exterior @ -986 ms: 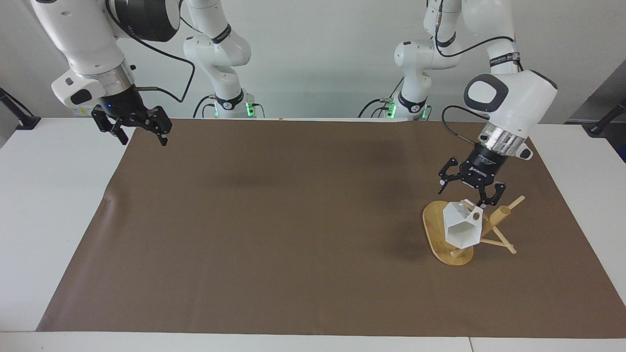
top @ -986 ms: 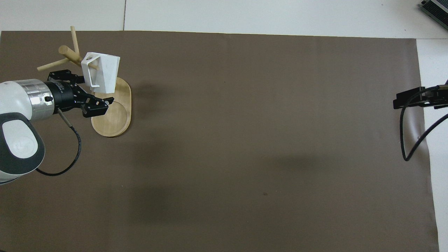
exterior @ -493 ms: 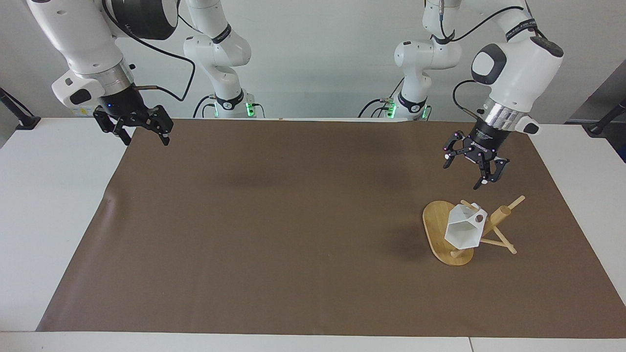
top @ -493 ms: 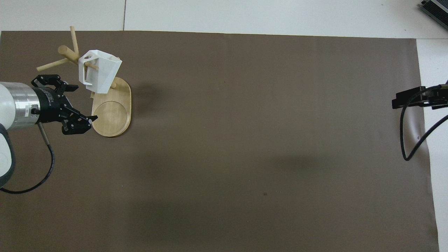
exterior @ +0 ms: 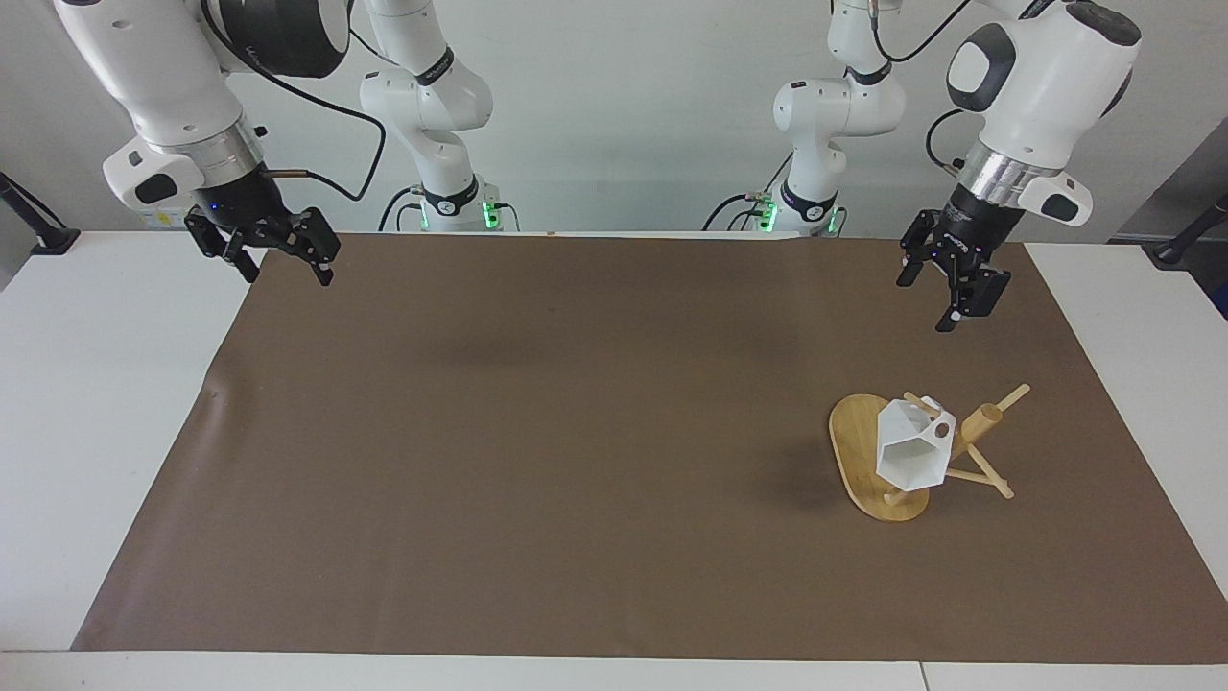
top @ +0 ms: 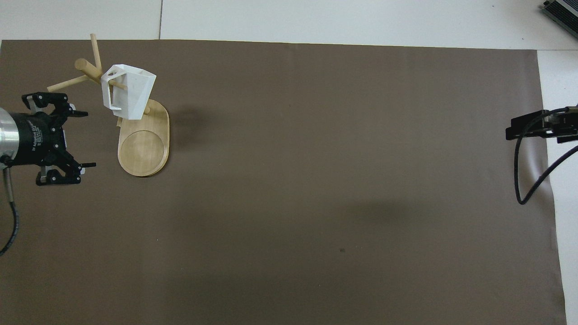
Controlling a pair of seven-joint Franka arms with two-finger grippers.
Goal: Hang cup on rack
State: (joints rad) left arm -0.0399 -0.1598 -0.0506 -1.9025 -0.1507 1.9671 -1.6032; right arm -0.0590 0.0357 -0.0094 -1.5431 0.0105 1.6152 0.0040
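The white faceted cup hangs by its handle on a peg of the bamboo rack; it also shows in the overhead view. The rack's oval base lies on the brown mat toward the left arm's end of the table. My left gripper is open and empty, raised over the mat and well apart from the rack; it also shows in the overhead view. My right gripper is open and empty. It waits over the mat's corner at the right arm's end, and only its tip shows from overhead.
The brown mat covers most of the white table. The two arm bases stand at the robots' edge of the table. A black cable hangs from the right arm over the mat's edge.
My left gripper has drawn up and away from the cup's handle, back toward the robots. The cup stays on the peg and has swung slightly. The right arm has barely moved.
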